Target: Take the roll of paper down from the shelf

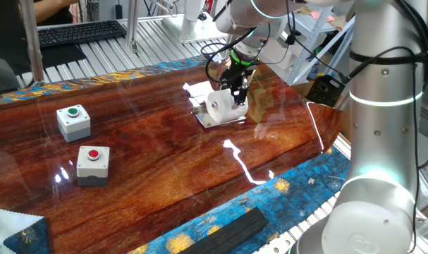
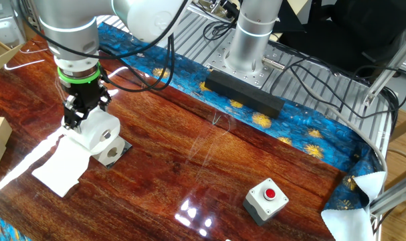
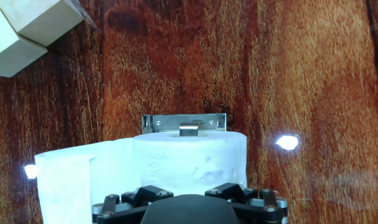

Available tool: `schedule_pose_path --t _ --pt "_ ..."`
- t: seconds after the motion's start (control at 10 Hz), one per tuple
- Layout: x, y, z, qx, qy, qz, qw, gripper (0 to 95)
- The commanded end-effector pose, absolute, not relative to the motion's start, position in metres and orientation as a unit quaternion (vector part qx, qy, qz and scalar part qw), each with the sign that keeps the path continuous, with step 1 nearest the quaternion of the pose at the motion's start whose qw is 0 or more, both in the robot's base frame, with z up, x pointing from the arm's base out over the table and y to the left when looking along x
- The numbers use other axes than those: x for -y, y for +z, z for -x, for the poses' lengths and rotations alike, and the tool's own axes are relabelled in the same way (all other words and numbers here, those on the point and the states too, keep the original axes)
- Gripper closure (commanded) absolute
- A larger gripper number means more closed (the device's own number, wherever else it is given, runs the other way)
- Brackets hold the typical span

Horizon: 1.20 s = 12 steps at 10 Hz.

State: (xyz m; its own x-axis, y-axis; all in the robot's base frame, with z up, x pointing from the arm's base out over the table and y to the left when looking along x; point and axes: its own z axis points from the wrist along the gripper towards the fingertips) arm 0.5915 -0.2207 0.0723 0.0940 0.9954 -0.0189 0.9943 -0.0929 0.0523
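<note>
The white roll of paper (image 1: 219, 106) lies on its side on the small silvery shelf (image 1: 215, 122), on the dark wooden table. It also shows in the other fixed view (image 2: 99, 134), with a loose sheet (image 2: 59, 167) trailing onto the table. My gripper (image 1: 238, 89) is right at the roll's top, fingers down against it (image 2: 79, 115). In the hand view the roll (image 3: 189, 158) fills the lower middle, with the shelf's metal edge (image 3: 185, 121) just beyond it. Only the gripper's black knuckles show there. The fingertips are hidden, so the grip cannot be judged.
Two white button boxes stand at the left, one with a green button (image 1: 73, 121) and one with a red button (image 1: 93, 164). Tan cardboard cubes (image 3: 27, 28) lie beyond the roll. A black bar (image 1: 224, 231) lies on the blue cloth at the table's edge.
</note>
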Motion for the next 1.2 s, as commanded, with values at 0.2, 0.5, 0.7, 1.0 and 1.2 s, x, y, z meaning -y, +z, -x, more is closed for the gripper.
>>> schedule_pose_path --t 0.2,0.5,0.7,1.0,1.2 --pt "0.221 0.069 -0.592 -0.674 0.011 -0.739 0.027 95.0" --pt "0.206 0.104 -0.586 -0.679 0.000 -0.734 0.008 95.0" --pt "0.206 0.105 -0.586 -0.680 -0.003 -0.733 0.009 95.0" --pt "0.206 0.104 -0.586 -0.680 0.000 -0.733 0.010 95.0" --pt "0.206 0.104 -0.586 -0.680 0.002 -0.734 0.011 95.0"
